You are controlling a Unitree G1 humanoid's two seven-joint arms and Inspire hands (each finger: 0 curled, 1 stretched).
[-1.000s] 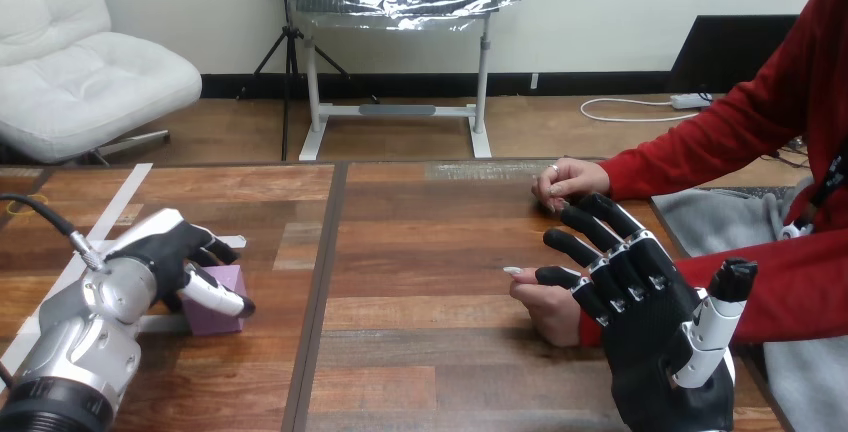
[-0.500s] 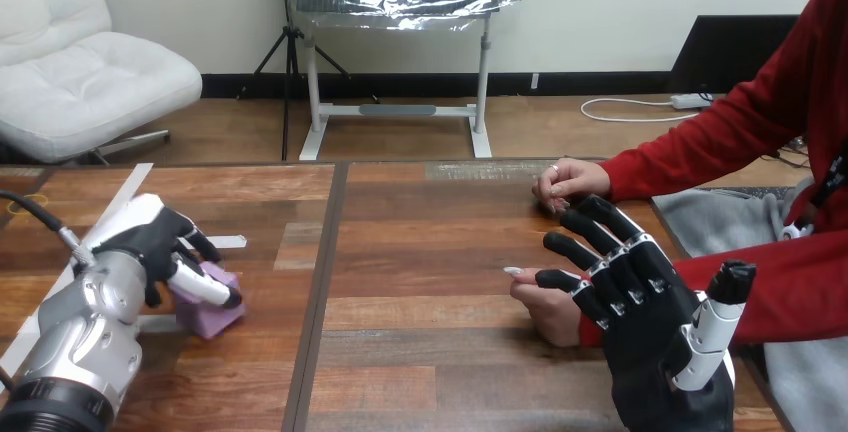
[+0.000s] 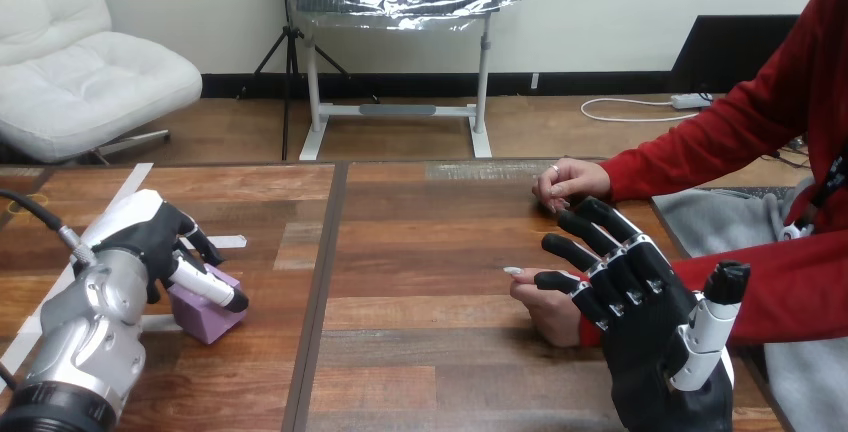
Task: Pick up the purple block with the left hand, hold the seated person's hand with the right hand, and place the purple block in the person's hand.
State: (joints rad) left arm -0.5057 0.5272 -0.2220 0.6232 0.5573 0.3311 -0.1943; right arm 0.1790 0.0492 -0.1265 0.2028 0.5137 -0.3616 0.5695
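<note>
Leaning at a tilt near the left side of the tabletop [image 3: 430, 252], the purple block [image 3: 208, 314] is sitting in the grip of the robot's left hand [image 3: 150, 242]. That hand's fingers [image 3: 205, 287] are curling over the block's top and near face and pinching it from above. I cannot tell whether the block's lower edge is touching the wood or hanging just clear of it. The silver left forearm [image 3: 85, 337] is reaching in from the bottom left corner, and a short strip of white tape [image 3: 228, 242] is lying on the wood just beyond the block. Well apart from all this, across the middle seam of the tabletop, the person's nearer hand [image 3: 545, 312] is resting on the wood at the right. The robot's right hand [image 3: 645, 347] is hovering just beside and partly over it, with straight, spread fingers [image 3: 575, 250] that are holding nothing. Whether they are touching the person's nearer hand, I cannot tell. Farther back, the person's other hand [image 3: 565, 182] is lying on the tabletop near its far edge, apart from both robot hands.
</note>
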